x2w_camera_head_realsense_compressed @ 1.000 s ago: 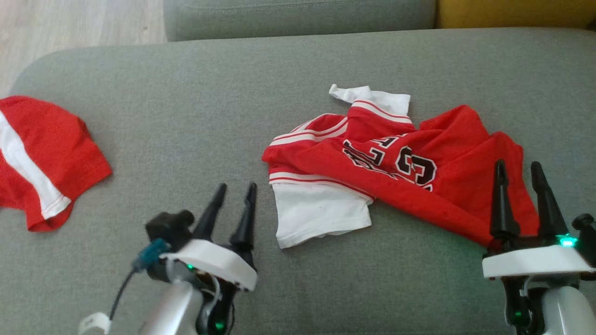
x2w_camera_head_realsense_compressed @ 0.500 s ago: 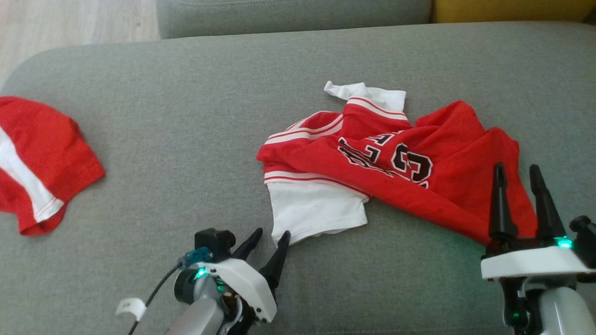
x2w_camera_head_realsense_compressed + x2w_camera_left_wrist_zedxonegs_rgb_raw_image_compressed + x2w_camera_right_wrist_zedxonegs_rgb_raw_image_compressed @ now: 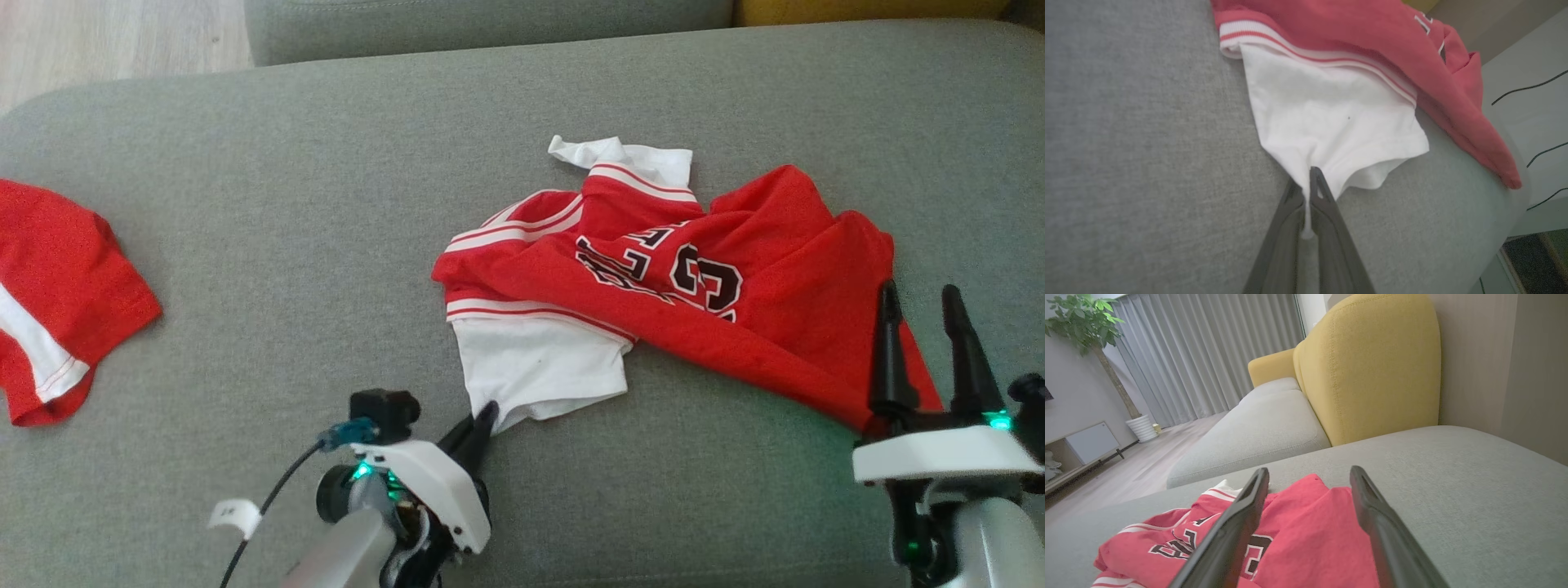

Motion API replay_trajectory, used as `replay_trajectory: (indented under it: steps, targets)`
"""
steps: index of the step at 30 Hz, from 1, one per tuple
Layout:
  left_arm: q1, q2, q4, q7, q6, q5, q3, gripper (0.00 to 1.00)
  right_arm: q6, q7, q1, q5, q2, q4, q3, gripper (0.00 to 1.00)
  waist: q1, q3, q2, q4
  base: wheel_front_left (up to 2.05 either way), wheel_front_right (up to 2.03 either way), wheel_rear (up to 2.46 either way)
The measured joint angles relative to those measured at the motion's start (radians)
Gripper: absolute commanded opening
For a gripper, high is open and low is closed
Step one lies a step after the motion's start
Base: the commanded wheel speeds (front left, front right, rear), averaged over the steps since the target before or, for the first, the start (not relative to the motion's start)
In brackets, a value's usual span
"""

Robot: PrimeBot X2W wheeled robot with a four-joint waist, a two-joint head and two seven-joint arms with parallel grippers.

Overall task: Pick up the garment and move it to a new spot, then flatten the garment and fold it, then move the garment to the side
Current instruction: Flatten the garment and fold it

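Crumpled red garment point(image 3: 759, 327), right of centre on the sofa cushion point(image 3: 286, 204).
The left gripper point(image 3: 482, 416) has its fingers point(image 3: 1327, 208) pinched on the white sleeve point(image 3: 539, 367) corner; the right gripper point(image 3: 918, 292), lower right, is spread wide.

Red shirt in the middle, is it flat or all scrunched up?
Scrunched up. The red shirt lies bunched on the grey cushion, its letters creased, one white sleeve sticking out, pinched by the left claw.
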Motion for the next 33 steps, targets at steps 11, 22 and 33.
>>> replay_trajectory:
  steps: [11, 22, 33]
  targets:
    - [-0.034, 0.022, -0.126, -0.132, 0.0, -0.055, 0.168, 0.0, 0.0, 0.064, 0.03, -0.005, 0.001, 0.096, -0.104, 1.0, 0.0, 0.0, 0.0, -0.007, 0.0, 0.0, 0.0]
    - [0.015, 0.022, -0.293, -0.139, -0.02, -0.025, 0.337, 0.0, 0.0, 0.099, 0.089, 0.05, 0.003, 0.21, -0.089, 1.0, 0.0, 0.021, 0.0, -0.026, 0.0, 0.0, 0.0]
    - [0.039, 0.013, -0.292, -0.139, -0.035, -0.002, 0.358, 0.0, 0.0, 0.151, 0.083, 0.156, 0.003, 0.312, -0.034, 1.0, 0.0, 0.009, 0.0, -0.035, 0.0, 0.0, 0.0]
